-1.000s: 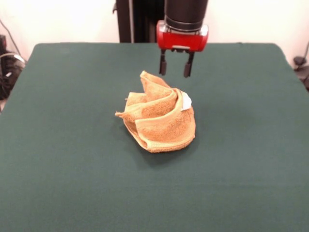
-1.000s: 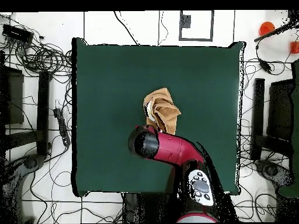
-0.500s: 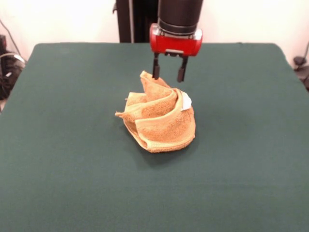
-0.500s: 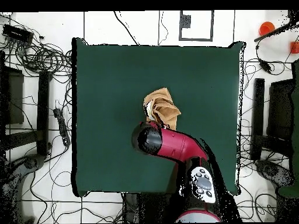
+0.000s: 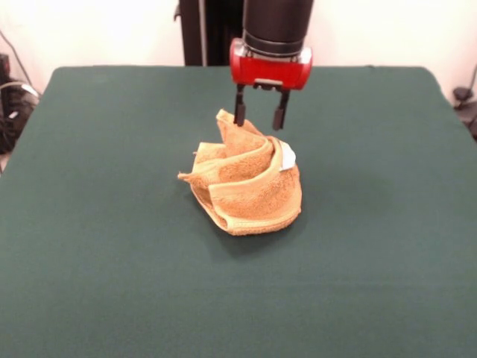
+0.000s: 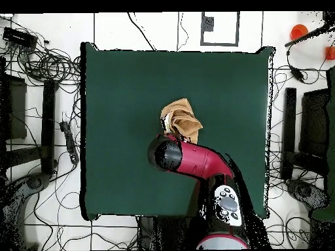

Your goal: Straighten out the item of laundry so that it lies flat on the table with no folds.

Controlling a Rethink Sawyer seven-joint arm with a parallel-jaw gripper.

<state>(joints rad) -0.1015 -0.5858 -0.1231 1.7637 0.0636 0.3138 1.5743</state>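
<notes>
While the towel (image 5: pixel 246 181) sits crumpled mid-table (image 5: pixel 112 246) (white label (image 5: pixel 288 158) at its 2 o'clock), the gripper (image 5: pixel 258 117) hangs at its 12 o'clock peak; fingers spread, grasping nothing

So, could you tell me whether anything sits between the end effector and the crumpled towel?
Nothing visible does. The open end effector hangs right at the towel's raised far peak, and only bare green table surrounds the towel.
</notes>
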